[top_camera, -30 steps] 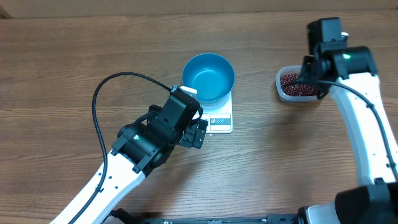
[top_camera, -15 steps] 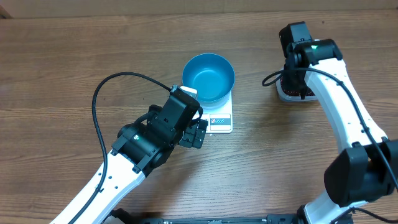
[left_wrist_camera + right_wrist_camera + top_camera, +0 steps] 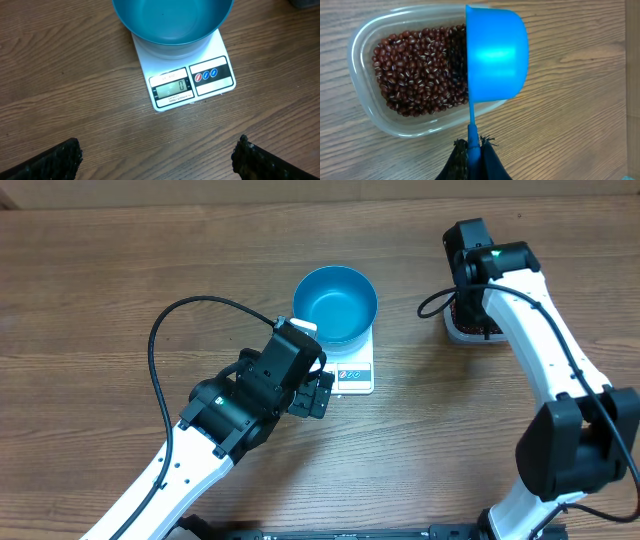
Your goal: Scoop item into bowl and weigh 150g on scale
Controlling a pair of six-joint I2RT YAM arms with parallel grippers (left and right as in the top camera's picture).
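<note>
Two fingers of the right gripper are pinched tight on the thin handle of the blue scoop. Its cup is turned sideways with the mouth facing the beans, probably to rake into them. It hangs over one rim of the clear tub; whether it carries anything I cannot tell. Leftward, bare table separates the tub from the empty blue bowl, seated on the scale, which reads zero. The left gripper gapes wide, holding nothing, just near of the scale and clear of that path.
</note>
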